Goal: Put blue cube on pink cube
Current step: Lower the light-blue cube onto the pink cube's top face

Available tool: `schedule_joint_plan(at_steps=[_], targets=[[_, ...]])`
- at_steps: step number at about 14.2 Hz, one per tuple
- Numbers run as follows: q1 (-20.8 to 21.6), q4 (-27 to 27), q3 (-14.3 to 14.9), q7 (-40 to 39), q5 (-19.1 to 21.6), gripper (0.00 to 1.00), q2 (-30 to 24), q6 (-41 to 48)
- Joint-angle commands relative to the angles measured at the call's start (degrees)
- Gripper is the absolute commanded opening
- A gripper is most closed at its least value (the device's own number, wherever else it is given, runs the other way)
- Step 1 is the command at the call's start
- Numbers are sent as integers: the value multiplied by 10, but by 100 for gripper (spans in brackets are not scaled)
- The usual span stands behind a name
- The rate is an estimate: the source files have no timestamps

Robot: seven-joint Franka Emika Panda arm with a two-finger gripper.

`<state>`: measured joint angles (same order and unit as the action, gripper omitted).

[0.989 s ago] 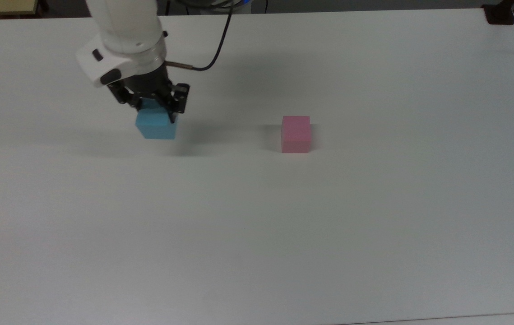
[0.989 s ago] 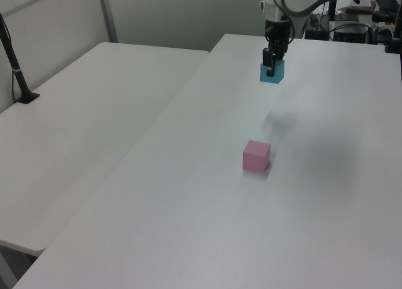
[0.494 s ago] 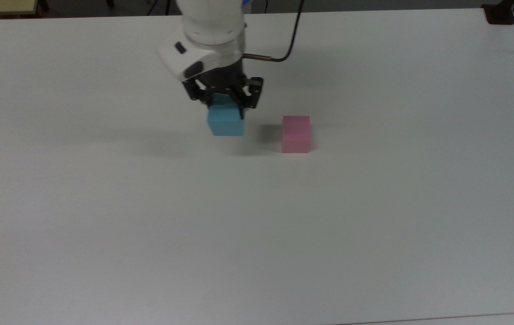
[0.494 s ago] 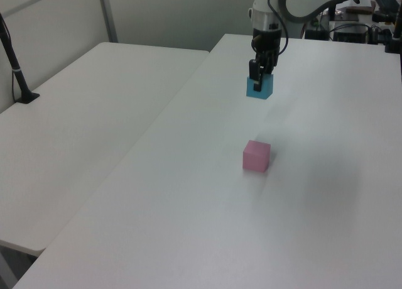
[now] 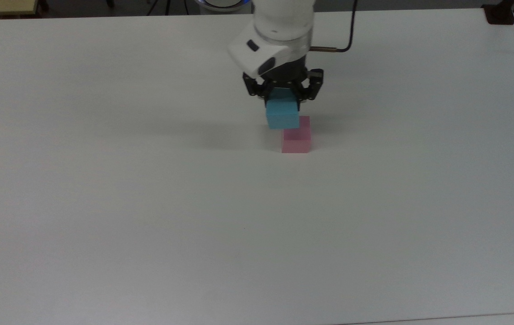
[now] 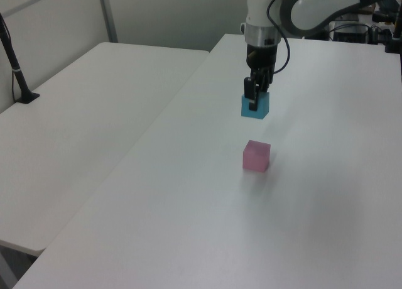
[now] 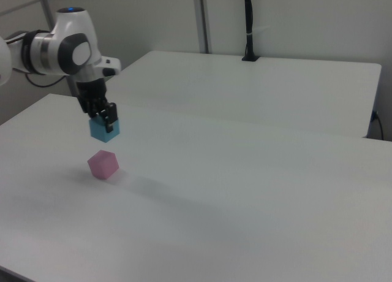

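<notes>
The hand [image 5: 283, 97] is clamped on the blue cube [image 5: 282, 115], held in the air near the pink cube [image 5: 296, 140] on the white surface [image 5: 257, 216]. No writing is readable.

A wide white table [image 5: 148, 216] carries the things. The pink cube [image 5: 296, 139] sits directly on it, nearer the far edge than the near one. A second white table [image 6: 81, 119] stands alongside it.

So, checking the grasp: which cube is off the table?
The blue cube, held in the gripper; the pink cube sits on the table.
</notes>
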<state>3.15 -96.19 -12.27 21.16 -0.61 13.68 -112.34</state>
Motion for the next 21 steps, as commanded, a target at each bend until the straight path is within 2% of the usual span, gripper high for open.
schedule_joint_plan(at_steps=[1,3,8,17,21], targets=[[26,-15,2,18,-11,48,-6,10],[42,-22,2,21,-29,44,-2,10],[49,-32,2,30,-54,44,20,3],[59,-29,2,60,-70,44,42,-3],[60,-28,2,94,-85,44,55,-33]])
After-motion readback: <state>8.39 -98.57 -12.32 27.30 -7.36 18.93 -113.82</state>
